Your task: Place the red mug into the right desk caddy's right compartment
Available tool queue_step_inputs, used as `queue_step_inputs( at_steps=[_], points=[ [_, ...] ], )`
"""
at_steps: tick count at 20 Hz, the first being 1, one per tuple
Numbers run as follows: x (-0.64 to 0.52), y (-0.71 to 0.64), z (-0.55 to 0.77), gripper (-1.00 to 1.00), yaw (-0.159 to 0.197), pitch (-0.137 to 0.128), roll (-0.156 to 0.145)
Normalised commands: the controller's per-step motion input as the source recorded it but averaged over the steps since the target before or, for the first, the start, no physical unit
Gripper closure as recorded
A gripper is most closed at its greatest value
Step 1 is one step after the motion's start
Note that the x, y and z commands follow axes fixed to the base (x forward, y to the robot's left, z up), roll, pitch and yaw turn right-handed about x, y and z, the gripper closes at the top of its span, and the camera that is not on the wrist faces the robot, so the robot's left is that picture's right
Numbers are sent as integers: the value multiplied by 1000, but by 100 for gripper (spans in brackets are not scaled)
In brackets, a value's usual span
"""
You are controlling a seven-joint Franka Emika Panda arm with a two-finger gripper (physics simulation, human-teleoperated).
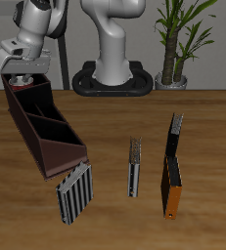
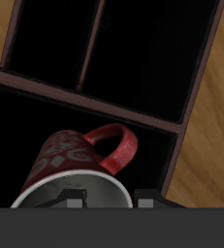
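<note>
Mug [image 2: 80, 165]: red, rim between parted gripper [image 1: 24, 78] jaws | Position: in end section [image 1: 28, 96] of brown caddy [image 1: 56, 146], near table's back edge | Progress: lowered into target and released; backing gripper away remains | Nearby: striped box [image 1: 73, 192]

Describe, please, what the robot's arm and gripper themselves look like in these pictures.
In the exterior view the arm is glossy white, built of rounded segments with darker grey joints, rising from a round black base plate. The wrist section is light grey with black parts near the gripper. In the wrist view the gripper's body shows only as a dark grey band.
</note>
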Motion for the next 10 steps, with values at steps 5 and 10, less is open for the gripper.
queue_step_inputs(
  at_steps=[5,10],
  points=[
    [-61,138,49,-100,14,13,-2],
    [-75,215,272,-100,-69,-64,12]
  ],
)
